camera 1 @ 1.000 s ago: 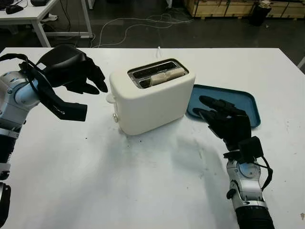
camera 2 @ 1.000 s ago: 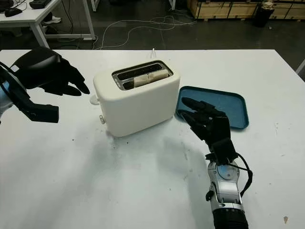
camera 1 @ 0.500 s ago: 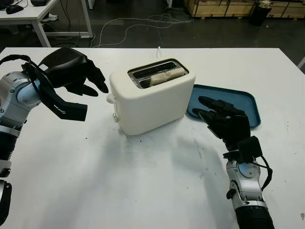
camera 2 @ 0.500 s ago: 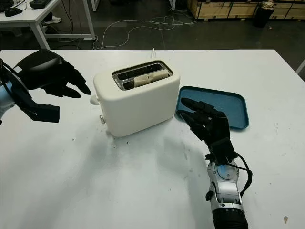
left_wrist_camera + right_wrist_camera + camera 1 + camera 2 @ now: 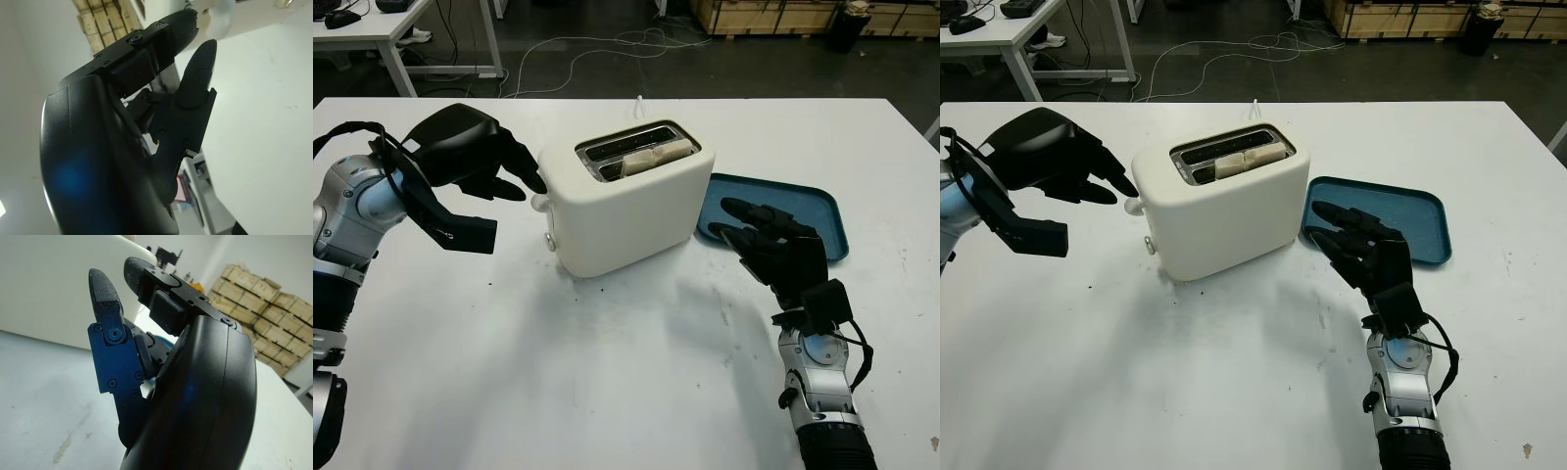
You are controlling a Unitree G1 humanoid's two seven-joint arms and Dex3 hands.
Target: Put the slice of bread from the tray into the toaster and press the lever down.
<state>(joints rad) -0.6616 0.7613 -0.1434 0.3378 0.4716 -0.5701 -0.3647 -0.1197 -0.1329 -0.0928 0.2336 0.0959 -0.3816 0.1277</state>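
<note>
left hand (image 5: 475, 162), nearly closed, reaches the toaster (image 5: 626, 196) lever end; bread (image 5: 656, 157) lies lengthwise in its slot.

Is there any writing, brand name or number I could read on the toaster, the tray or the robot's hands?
None can be read.
Toaster: plain cream shell, no brand or marks showing.
Tray: plain blue, no label.
Left hand, by the toaster's lever end, and right hand, by the tray: black shells with screws, no lettering.
Crates at the back: any markings are too small to read.
</note>
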